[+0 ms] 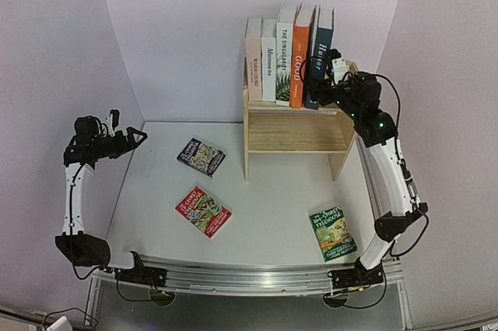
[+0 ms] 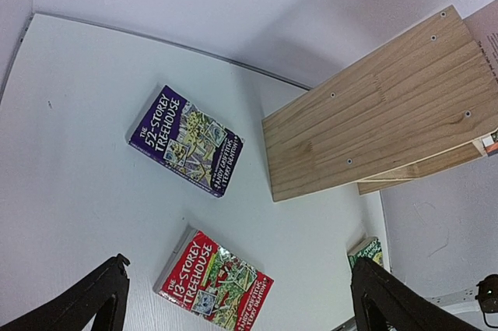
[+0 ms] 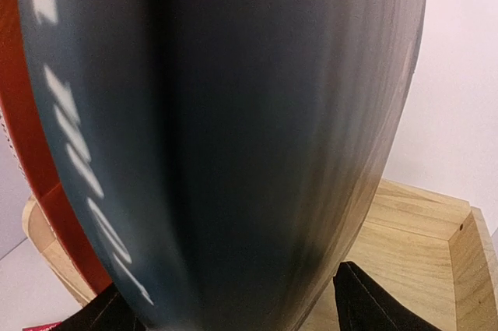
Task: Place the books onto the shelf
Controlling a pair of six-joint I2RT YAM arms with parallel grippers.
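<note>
On the far left my left fingers [image 2: 89, 300] are wide open and hold nothing. They hang over the left side of the tabletop [image 1: 264, 191]. Near them lie the purple book [image 1: 201, 156] and the red book [image 1: 203, 212], both flat, cover up, well apart from each other.

Next comes the shelf [image 1: 296, 132]. Five books stand in a row on its top board. The dark blue book [image 1: 320, 51] is last in the row, right beside the orange book [image 1: 301, 58]. My right fingers [image 3: 366, 300] sit on either side of the dark blue book, low down. I cannot tell if they are squeezing it or have let go.

I think this step is setting the dark blue book down. To do it well, I want its bottom edge flat on the wood and its side leaning on the orange book. Then I open the fingers slowly and pull straight back, so nothing catches and the row does not tip.

The green book [image 1: 333, 233] lies flat by the right arm, near the front edge. The purple, red and green books are not yet on the shelf.

The tabletop is white, smooth and flat. Plain pale walls [image 1: 179, 35] close it in at the back and on both sides.
</note>
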